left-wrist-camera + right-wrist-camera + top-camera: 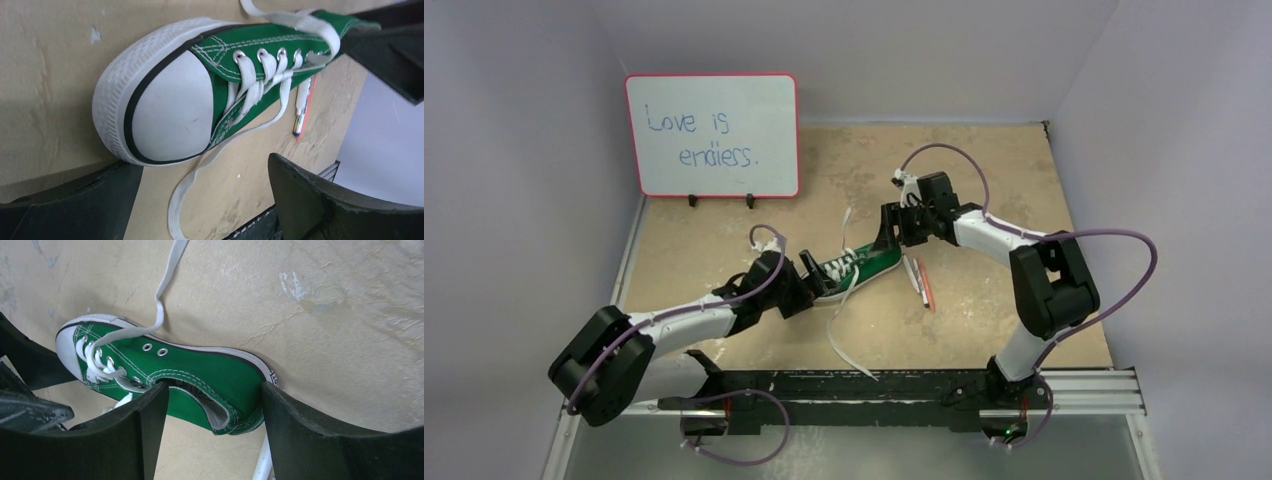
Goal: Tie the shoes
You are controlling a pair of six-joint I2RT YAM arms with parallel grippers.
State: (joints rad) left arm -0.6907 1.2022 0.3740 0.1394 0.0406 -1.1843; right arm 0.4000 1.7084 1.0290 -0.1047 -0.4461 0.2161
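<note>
Two sets of jaws bracketed the green sneaker (861,264) from opposite ends. My left jaws stood wide open, with the white toe cap (170,115) lying in the gap between their fingers (65,205) and nothing gripped. My right jaws straddled the heel (245,390), their fingers (320,435) close against its sides; I could not tell whether they pinched it or only flanked it. The sneaker lay near the middle of the bench (1004,170), toe towards the left arm (684,320) and heel towards the right arm (994,235). Its white laces (260,85) were threaded through the eyelets but untied. One loose end (842,340) trailed towards the near edge, and the other (847,222) ran towards the far side. Thin pens (921,284) lay just beside the sneaker on the right arm's side. At the far left stood a whiteboard (712,135) reading "Love is endless."
</note>
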